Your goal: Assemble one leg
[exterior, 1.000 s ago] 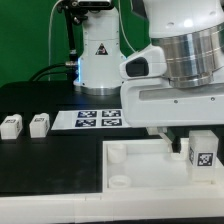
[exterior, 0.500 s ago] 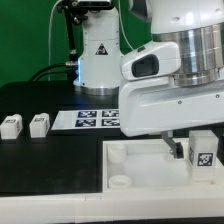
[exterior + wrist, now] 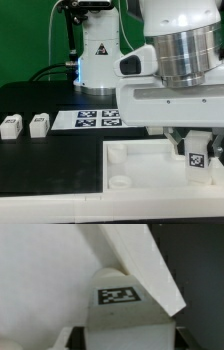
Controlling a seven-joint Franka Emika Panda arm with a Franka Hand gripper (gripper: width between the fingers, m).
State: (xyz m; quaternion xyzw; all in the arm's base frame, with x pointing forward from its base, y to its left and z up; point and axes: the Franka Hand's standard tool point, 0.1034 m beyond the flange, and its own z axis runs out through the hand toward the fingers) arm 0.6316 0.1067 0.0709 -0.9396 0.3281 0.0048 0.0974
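Note:
My gripper (image 3: 196, 148) is shut on a leg (image 3: 198, 158), a small white peg with a black-and-white tag. It holds the leg upright over the near right corner of the white panel (image 3: 140, 175). In the wrist view the leg (image 3: 120, 297) stands between my fingers (image 3: 72, 338), with the panel (image 3: 40, 274) and its edge behind it. I cannot tell whether the leg's lower end touches the panel. Two more legs (image 3: 11, 125) (image 3: 38, 123) lie on the black table at the exterior view's left.
The marker board (image 3: 100, 118) lies on the table behind the panel, in front of the robot base (image 3: 97, 60). Round corner sockets (image 3: 118, 152) (image 3: 118, 182) show on the panel's left side. The arm's large wrist housing fills the upper right of the exterior view.
The wrist has turned and the gripper has shifted a little to the exterior view's left, with the leg now in it. The other parts have not moved.

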